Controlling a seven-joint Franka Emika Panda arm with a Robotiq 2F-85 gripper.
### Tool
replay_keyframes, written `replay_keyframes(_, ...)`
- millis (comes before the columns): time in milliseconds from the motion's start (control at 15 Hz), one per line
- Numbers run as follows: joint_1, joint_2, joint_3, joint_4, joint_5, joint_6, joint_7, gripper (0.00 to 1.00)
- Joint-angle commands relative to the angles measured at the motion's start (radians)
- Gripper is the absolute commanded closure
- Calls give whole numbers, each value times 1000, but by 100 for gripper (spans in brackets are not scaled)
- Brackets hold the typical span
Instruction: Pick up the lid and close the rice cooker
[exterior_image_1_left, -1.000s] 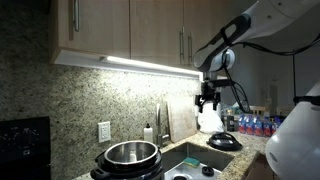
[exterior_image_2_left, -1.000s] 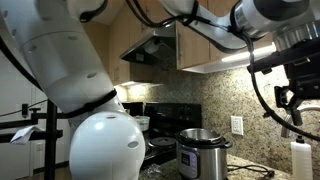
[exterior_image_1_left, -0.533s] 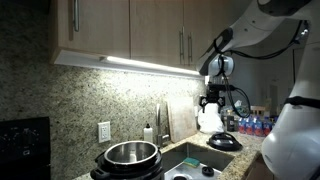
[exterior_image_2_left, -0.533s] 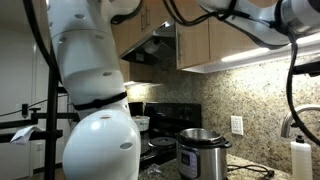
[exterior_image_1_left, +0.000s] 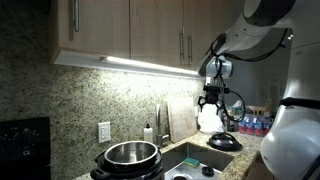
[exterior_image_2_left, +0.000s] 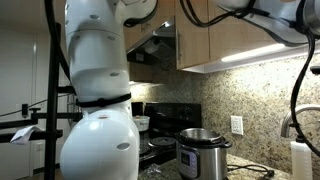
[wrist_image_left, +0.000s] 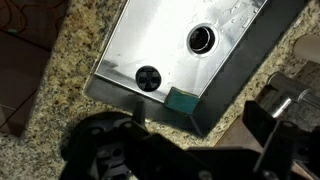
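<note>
Your black two-fingered gripper (exterior_image_1_left: 208, 100) hangs high over the steel sink (wrist_image_left: 160, 40), jaws spread wide and empty. Below it the round black knobbed lid (exterior_image_1_left: 222, 142) lies on the speckled counter (wrist_image_left: 60, 90); the black, steel-lined rice cooker (exterior_image_1_left: 128, 158) stands uncovered, well apart.

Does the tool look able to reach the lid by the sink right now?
Probably yes: the open tool hangs above the lid, which lies uncovered, though a white lump stands close by.
</note>
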Motion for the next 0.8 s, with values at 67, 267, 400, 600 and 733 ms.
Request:
replay_keyframes(67, -12, -12, 26, -23, -15, 69, 41, 0)
replay_keyframes(267, -13, 54, 41, -55, -33, 283, 111, 0)
replay_keyframes(400, -20, 126, 39, -59, -48, 383, 169, 0)
replay_keyframes(600, -20, 235, 17, -38, -11, 444, 206, 0)
replay_keyframes(733, -30, 282, 3, -15, 51, 462, 218, 0)
